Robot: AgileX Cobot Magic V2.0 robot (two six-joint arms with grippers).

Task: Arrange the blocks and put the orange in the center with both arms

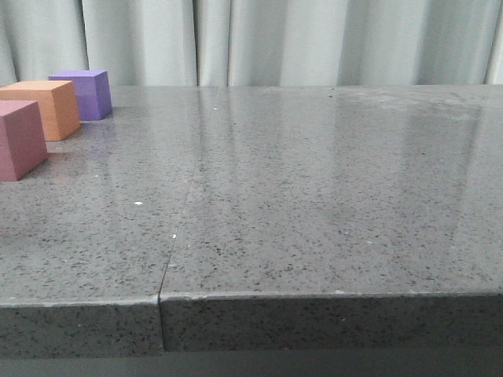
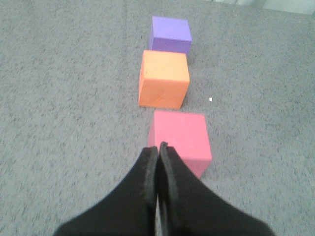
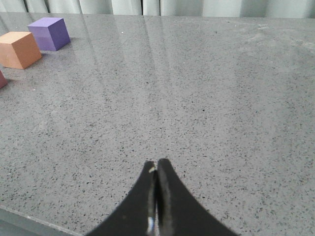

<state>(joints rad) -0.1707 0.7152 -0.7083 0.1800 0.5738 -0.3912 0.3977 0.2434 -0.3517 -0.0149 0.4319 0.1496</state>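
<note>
Now orange cube (image 2: 163,78) between purple cube (image 2: 170,34) and pink cube (image 2: 181,138), left pincer (image 2: 158,147) closed empty, right pincer (image 3: 156,164) likewise.

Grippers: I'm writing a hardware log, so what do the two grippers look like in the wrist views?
Left gripper and right gripper look alike: plain matte black, each with two fingers that broaden toward the base and taper to narrow rounded tips. No cables, markings or labels show. The arms behind them are out of frame.

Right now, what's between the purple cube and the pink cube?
The orange cube, in line between the purple cube and the pink cube, small gaps either side. Left wrist view shows it clearest.
</note>
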